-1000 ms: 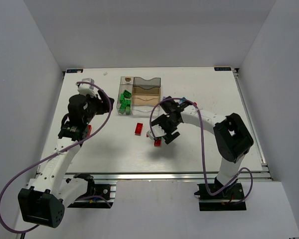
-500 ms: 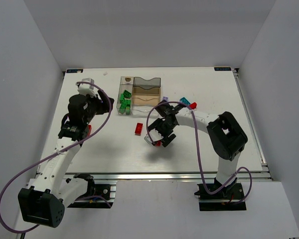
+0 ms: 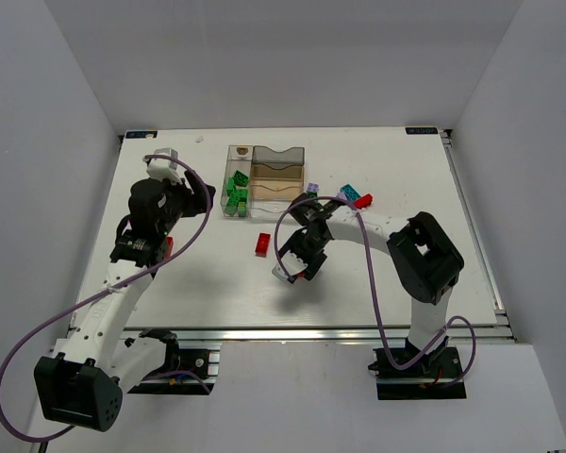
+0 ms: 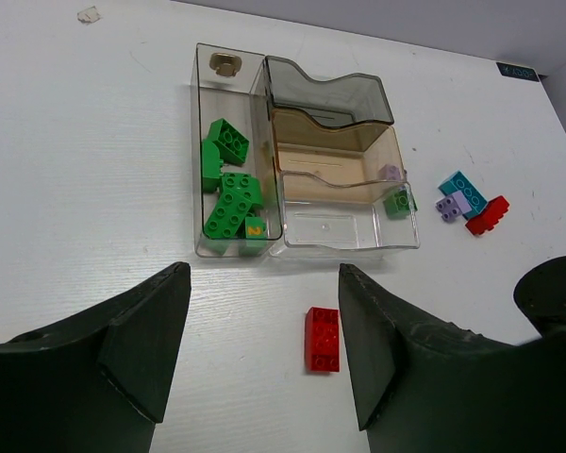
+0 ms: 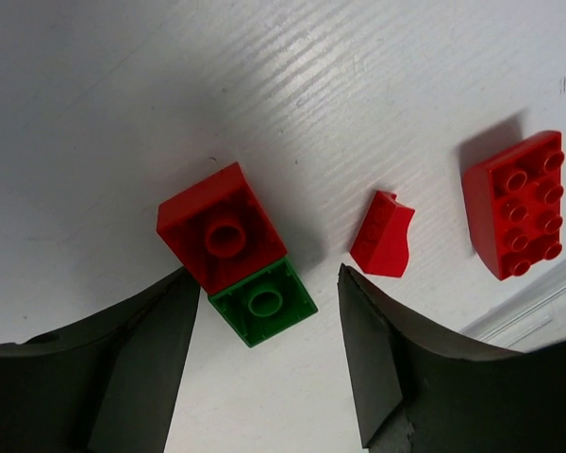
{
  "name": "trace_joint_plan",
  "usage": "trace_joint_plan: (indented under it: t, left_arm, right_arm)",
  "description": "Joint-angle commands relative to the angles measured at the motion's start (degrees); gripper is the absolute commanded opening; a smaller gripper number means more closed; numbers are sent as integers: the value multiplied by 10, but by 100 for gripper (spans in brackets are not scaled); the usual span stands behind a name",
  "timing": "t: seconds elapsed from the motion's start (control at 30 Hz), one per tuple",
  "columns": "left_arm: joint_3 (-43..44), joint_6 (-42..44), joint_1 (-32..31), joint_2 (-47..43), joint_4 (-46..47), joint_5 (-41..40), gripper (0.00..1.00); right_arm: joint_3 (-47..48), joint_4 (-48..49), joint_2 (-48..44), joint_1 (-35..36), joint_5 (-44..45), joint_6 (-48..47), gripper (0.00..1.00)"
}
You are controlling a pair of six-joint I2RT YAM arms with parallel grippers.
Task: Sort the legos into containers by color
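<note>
Red brick (image 5: pixel 222 236), stuck to a green brick (image 5: pixel 266 304), lies on the counter (image 5: pixel 123 94) between the spread fingers of the right claw (image 5: pixel 264 279). Light, hard, slick plastic, likely to skid or split apart: pinch the flat sides squarely. Left claw (image 4: pixel 264 302) hangs spread and empty near the tray (image 4: pixel 340 247).

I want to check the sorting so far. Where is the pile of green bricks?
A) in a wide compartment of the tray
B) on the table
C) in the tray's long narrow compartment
C: the green bricks lie together inside the long narrow compartment, at the left end of the tray in the left wrist view.
</note>
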Motion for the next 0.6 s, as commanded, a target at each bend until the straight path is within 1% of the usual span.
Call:
trace_joint_plan:
  t: [0.0,0.03,0.2,0.27,0.43,0.57]
  left_arm:
    - [-4,2,2,-9,1,-5,74]
    - [-4,2,2,-9,0,-7,74]
    - [-4,2,2,-9,1,-7,74]
    - [-5,2,2,-10,1,-8,74]
    - [-4,2,2,-10,1,-7,74]
    - [-4,1,2,-11,1,-8,74]
  right_arm:
    - [8,-25,11,8,4,-23,66]
    - [8,-25,12,11,6,-23,64]
    - [8,-30,14,12,20,-20,52]
    - [9,-30,15,13,26,-18,50]
    - [8,-25,19,12,53,-11,53]
    - [7,-24,15,12,59,-9,59]
